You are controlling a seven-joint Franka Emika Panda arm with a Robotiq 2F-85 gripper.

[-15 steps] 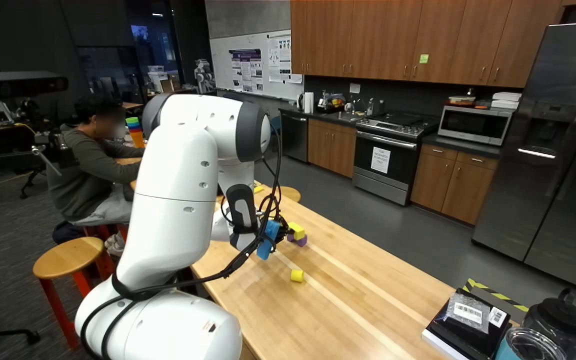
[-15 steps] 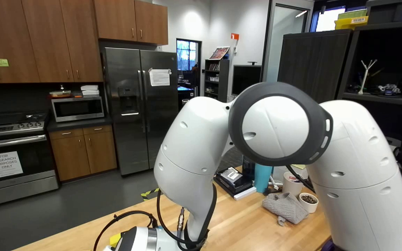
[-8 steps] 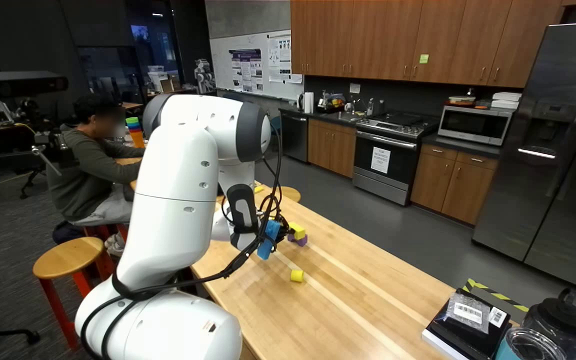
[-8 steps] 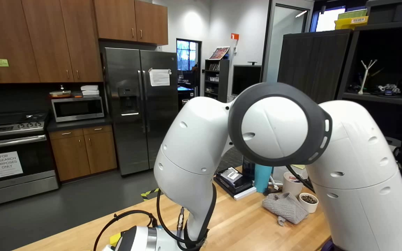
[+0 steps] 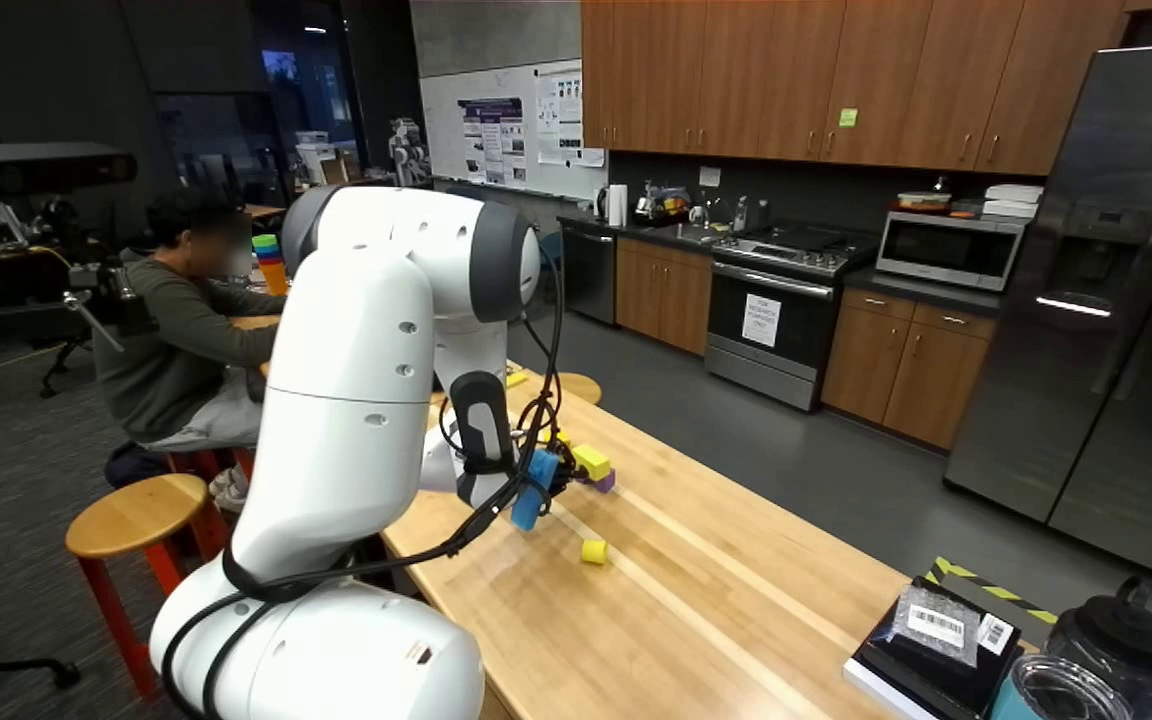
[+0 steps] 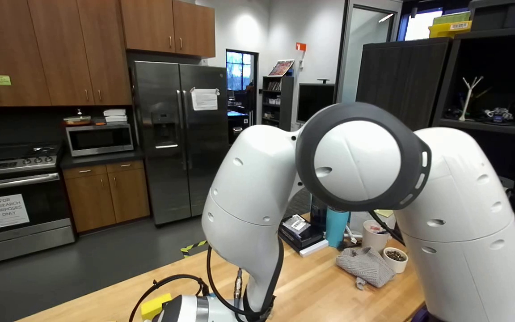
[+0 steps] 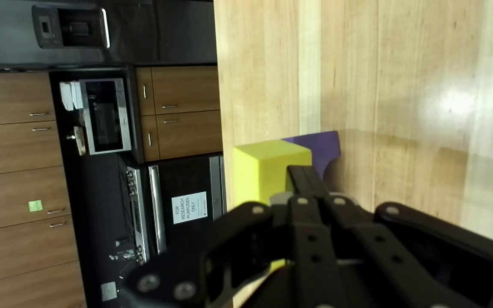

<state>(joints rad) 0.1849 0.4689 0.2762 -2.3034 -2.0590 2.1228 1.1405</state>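
My gripper (image 7: pixel 302 168) is shut, its dark fingertips pressed together with nothing between them. In the wrist view the tips overlap the side of a yellow block (image 7: pixel 272 169); contact looks likely, but I cannot be sure. That block rests on a purple block (image 7: pixel 321 147) with a curved cut-out, much of it hidden behind the yellow one and the fingers. An exterior view has the yellow block (image 5: pixel 591 461) and purple block (image 5: pixel 606 481) just beyond the gripper, which cables partly cover. A corner of the yellow block (image 6: pixel 155 306) also shows in an exterior view.
A yellow cylinder (image 5: pixel 594 551) lies on the wooden table (image 5: pixel 696 600) nearer the arm's base. More yellow pieces (image 5: pixel 558 437) sit behind the gripper. Black boxes (image 6: pixel 301 230), a turquoise tumbler (image 6: pixel 337 227) and a grey cloth (image 6: pixel 365 266) occupy one end. A person (image 5: pixel 186 320) sits nearby.
During the last half second the arm has shifted slightly and the gripper has dipped a little. The yellow block appears nudged and slightly turned on the purple one. The gripper has stayed shut.
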